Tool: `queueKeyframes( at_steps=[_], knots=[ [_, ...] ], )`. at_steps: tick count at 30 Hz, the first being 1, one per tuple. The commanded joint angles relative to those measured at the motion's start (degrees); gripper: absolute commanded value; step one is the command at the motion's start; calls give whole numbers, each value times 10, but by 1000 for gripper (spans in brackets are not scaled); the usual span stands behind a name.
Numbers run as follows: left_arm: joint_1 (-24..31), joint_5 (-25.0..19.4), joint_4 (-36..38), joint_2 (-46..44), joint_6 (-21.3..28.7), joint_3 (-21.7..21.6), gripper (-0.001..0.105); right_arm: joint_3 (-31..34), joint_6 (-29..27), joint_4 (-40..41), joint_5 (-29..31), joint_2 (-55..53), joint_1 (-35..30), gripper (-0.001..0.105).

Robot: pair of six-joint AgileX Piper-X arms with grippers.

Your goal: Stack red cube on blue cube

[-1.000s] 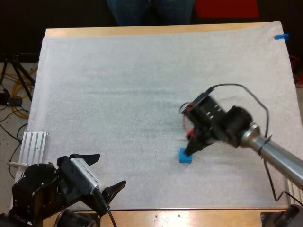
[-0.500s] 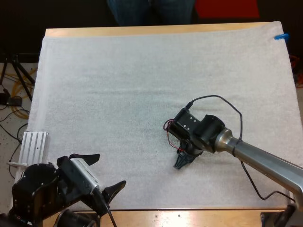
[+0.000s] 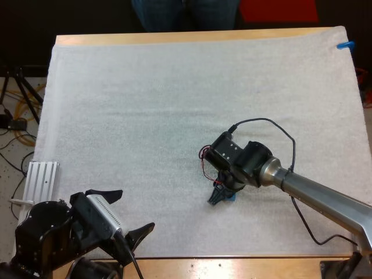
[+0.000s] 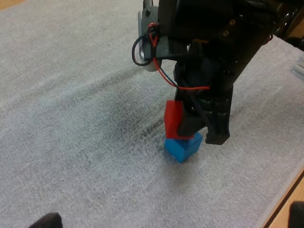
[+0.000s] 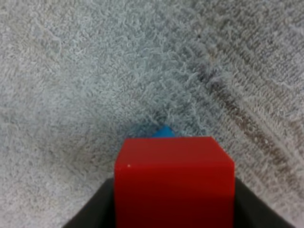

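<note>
Right gripper [image 3: 220, 196] is clamped on the red cube [image 4: 173, 118], fingers [image 5: 95, 209] pressing it from both sides. The red cube sits right over the blue cube [image 4: 183, 146], and from the left wrist view their faces look like they meet, red a bit off-centre. Can't tell if it's fully resting.

From the right wrist, red covers nearly all of blue, with just a sliver poking out. In the high view the arm hides most of both cubes.

Left gripper [image 3: 125, 212] hangs at the mat's [image 3: 145, 104] near edge, fingers spread, nothing in them. A person's legs [image 3: 186, 14] are cut off past the far side.
</note>
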Motion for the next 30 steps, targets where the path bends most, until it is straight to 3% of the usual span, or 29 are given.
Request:
queueKeyframes(
  at_steps=[1, 12, 22, 30],
  knots=[
    [-1, 6, -2, 1, -4, -4, 87, -5, 5, -2, -3, -2, 0, 27],
    [-1, 6, -2, 1, 3, -4, 87, -5, 22, 16, -15, -2, 0, 28],
    [-1, 6, -2, 1, 4, -4, 87, -5, 24, 15, -14, -2, 0, 54],
    [-1, 6, -2, 1, 4, -4, 87, -6, 28, 11, -12, -3, 0, 61]
  ],
)
